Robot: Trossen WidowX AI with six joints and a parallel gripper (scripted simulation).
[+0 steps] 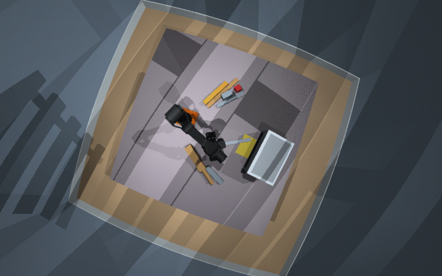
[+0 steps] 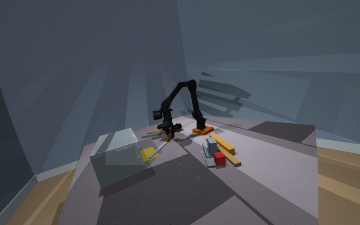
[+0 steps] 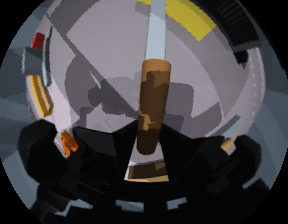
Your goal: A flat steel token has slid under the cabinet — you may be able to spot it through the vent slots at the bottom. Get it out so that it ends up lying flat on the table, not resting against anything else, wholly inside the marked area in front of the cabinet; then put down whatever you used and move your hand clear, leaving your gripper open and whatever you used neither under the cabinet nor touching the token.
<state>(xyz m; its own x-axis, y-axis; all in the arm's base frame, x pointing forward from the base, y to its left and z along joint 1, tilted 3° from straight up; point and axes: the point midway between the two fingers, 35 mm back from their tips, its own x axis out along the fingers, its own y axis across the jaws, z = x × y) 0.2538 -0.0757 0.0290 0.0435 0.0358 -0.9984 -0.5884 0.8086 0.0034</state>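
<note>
My gripper (image 1: pixel 219 143) (image 2: pixel 170 135) (image 3: pixel 148 123) is shut on the brown handle (image 3: pixel 155 90) of a tool with a long, thin grey blade (image 1: pixel 238 141) (image 2: pixel 157 149) (image 3: pixel 156 30). The blade points towards the cabinet (image 1: pixel 271 158) (image 2: pixel 119 169). Its far end is over the yellow marked area (image 1: pixel 245 150) (image 2: pixel 147 151) (image 3: pixel 197 25), short of the cabinet's dark front. Whether the blade touches the table I cannot tell. The steel token is not visible in any view; the space under the cabinet is hidden.
A red cube (image 1: pixel 238 88) (image 2: pixel 219 158) (image 3: pixel 38 40), a grey block (image 1: pixel 227 94) (image 2: pixel 211 144) and a yellow-orange bar (image 1: pixel 215 93) (image 2: pixel 223 143) lie to one side. On the other side are a wooden piece (image 1: pixel 195 158) and a flat grey bar (image 1: pixel 214 175).
</note>
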